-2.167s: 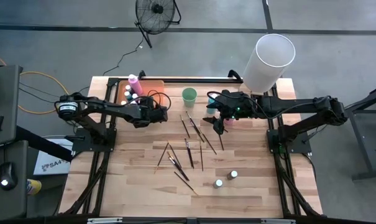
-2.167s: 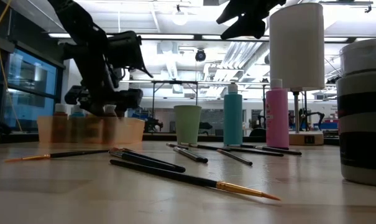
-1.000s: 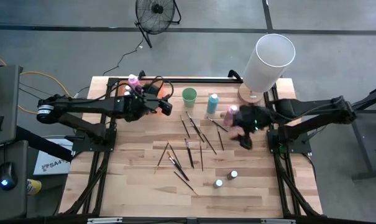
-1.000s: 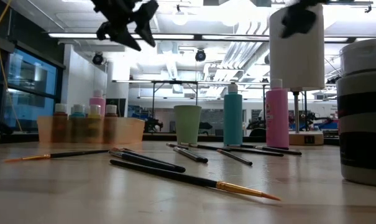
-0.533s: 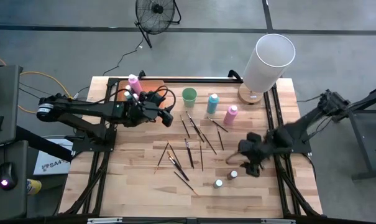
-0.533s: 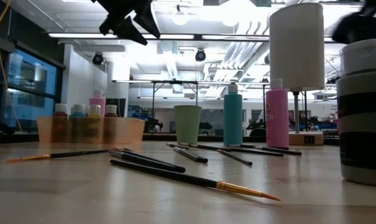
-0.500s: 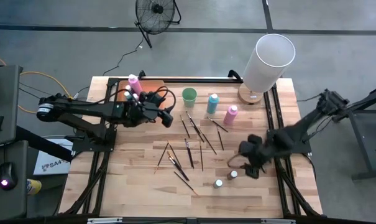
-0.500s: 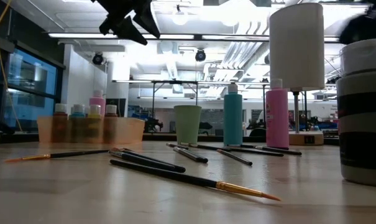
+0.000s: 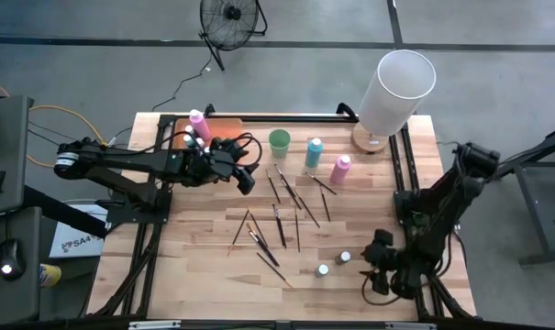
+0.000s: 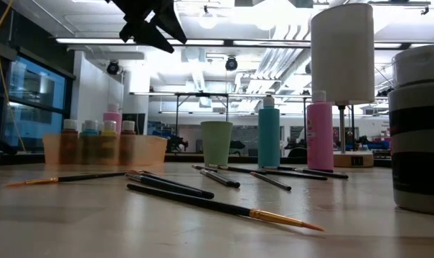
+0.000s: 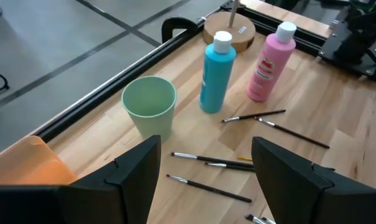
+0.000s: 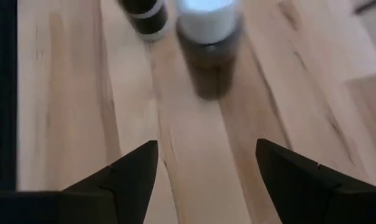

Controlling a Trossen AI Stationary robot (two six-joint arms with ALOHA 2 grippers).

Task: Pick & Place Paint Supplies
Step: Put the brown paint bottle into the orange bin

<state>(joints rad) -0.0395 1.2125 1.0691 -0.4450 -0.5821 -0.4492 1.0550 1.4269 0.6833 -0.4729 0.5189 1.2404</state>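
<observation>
Several thin dark-handled brushes [image 9: 282, 215] lie scattered on the middle of the wooden table. Two small pale-capped paint bottles [image 9: 344, 258] [image 9: 323, 270] stand near its front right. A blue bottle [image 9: 314, 151] and a pink bottle [image 9: 340, 169] stand upright at the back beside the green cup [image 9: 279, 140]. More bottles [image 9: 197, 124] stand in the orange tray [image 9: 224, 126] at the back left. My left gripper [image 9: 245, 179] hangs open in the air beside the tray. My right gripper [image 9: 371, 273] is open and low, just right of the two small bottles [image 12: 206, 18], touching nothing.
A tall white cylinder lamp [image 9: 396, 92] on a round wooden base stands at the back right corner. Black rails [image 9: 410, 197] run along the table's sides and back. Bare wood lies along the near left of the table [image 9: 167, 275].
My right gripper has swung from beside the pink bottle at the back right toward the table's near edge and down, ending low beside the two small bottles. My left gripper has shifted a little from over the tray toward the brushes and turned a good way.
</observation>
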